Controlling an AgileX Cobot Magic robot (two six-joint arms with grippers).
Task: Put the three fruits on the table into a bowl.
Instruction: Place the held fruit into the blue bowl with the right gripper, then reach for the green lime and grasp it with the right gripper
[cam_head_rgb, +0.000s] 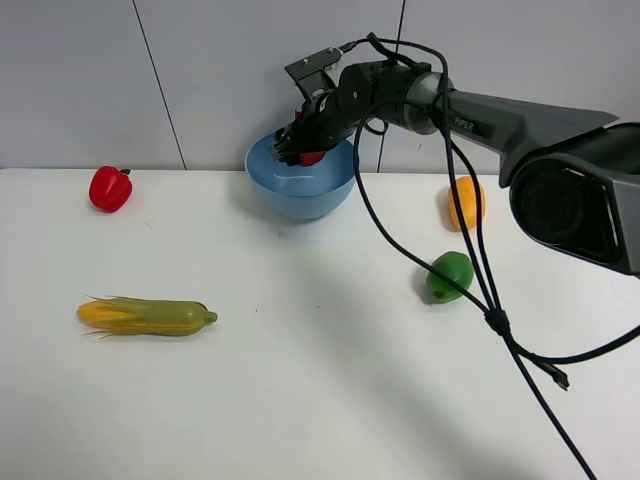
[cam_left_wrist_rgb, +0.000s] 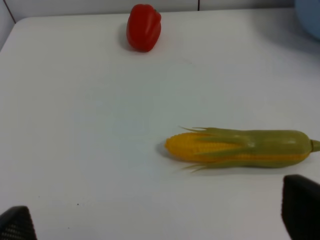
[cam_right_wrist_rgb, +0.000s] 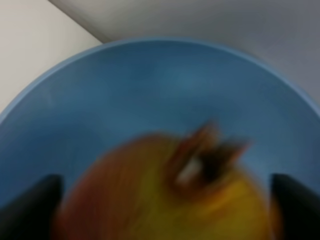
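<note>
My right gripper (cam_head_rgb: 298, 143) hangs over the light blue bowl (cam_head_rgb: 300, 195) at the back of the table (cam_head_rgb: 320, 420). The red and yellow pomegranate (cam_head_rgb: 311, 157) sits between its fingers just inside the rim. In the right wrist view the pomegranate (cam_right_wrist_rgb: 150, 195) is smeared by motion above the bowl's floor (cam_right_wrist_rgb: 165, 85), and the fingers (cam_right_wrist_rgb: 30, 210), blurred too, stand against it at each side. The orange mango (cam_head_rgb: 465, 203) and the green lime (cam_head_rgb: 449, 276) lie on the table to the right. My left gripper (cam_left_wrist_rgb: 159, 215) is open over bare table, out of the exterior view.
A red bell pepper (cam_head_rgb: 109, 188) (cam_left_wrist_rgb: 144, 27) lies at the back left. A corn cob (cam_head_rgb: 147, 316) (cam_left_wrist_rgb: 240, 147) lies on the left, just beyond my left gripper. Black cables (cam_head_rgb: 495, 320) hang from the right arm across the table in front of the lime.
</note>
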